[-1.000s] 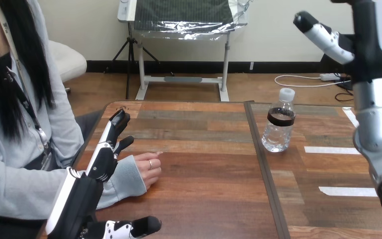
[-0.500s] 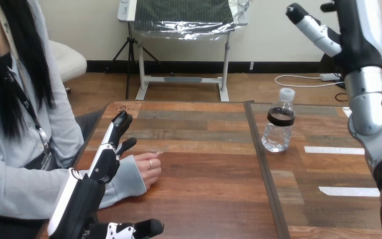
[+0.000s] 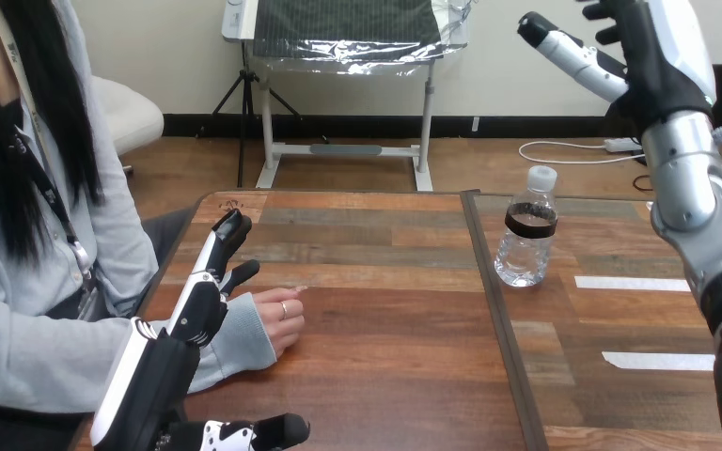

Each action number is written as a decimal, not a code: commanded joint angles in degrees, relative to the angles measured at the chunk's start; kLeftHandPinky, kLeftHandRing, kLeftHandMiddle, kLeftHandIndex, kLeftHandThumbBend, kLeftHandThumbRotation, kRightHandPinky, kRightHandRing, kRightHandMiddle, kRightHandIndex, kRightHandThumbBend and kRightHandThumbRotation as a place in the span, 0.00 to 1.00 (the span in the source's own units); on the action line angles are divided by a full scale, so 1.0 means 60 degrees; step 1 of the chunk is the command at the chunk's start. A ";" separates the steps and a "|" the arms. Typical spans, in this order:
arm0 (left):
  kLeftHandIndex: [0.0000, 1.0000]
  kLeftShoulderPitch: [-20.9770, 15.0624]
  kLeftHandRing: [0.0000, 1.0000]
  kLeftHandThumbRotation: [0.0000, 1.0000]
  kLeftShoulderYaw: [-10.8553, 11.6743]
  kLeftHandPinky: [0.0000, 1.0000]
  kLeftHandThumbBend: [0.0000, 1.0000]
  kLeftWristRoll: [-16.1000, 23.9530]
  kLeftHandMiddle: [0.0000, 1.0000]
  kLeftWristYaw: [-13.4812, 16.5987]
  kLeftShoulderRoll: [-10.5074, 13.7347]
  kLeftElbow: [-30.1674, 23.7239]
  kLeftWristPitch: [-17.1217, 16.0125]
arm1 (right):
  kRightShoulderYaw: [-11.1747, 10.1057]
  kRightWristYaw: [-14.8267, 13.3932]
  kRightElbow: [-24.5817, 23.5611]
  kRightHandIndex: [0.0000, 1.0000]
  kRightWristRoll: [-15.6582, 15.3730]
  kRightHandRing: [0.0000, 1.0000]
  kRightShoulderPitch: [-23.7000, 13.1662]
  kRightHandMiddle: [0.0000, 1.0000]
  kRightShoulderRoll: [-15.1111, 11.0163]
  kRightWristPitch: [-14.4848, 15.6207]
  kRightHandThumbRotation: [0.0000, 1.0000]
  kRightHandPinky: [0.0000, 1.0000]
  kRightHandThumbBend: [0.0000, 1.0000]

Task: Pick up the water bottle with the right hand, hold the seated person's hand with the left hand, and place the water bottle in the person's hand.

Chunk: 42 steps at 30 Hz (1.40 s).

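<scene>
Your water bottle (image 3: 526,230) stands upright on the table (image 3: 385,376), untouched. R hand (image 3: 653,56) hangs high above and right of the bottle, fingers loose, holding nothing. L hand (image 3: 193,310), well left of the bottle, has straight fingers beside the person's hand (image 3: 277,324), not gripping it.

Clear water bottle (image 3: 528,228), white cap, upright on table, untouched

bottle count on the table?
1. The water bottle stands upright just right of the table's centre seam; the right arm covers some tabletop, so another could be hidden.
</scene>
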 commanded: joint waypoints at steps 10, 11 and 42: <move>1.00 -0.0240 1.00 0.56 -0.0020 0.90 1.00 0.0020 1.00 0.0117 -0.0119 -0.0062 -0.0202 | 0.0660 0.0403 0.0327 0.88 -0.0401 0.84 -0.1521 0.87 0.0166 0.1376 0.94 0.76 0.95; 1.00 -0.0226 1.00 0.56 -0.0040 0.90 1.00 -0.0008 1.00 0.0108 -0.0115 -0.0076 -0.0186 | 0.0666 0.0422 0.0334 0.89 -0.0394 0.84 -0.1537 0.87 0.0180 0.1439 0.93 0.76 0.95; 1.00 0.0048 1.00 0.54 -0.0294 0.90 1.00 -0.0198 1.00 0.0082 -0.0208 -0.0208 -0.0099 | 0.1581 0.1160 0.0592 0.90 -0.1116 0.82 -0.1794 0.85 0.0798 0.3209 0.92 0.74 0.91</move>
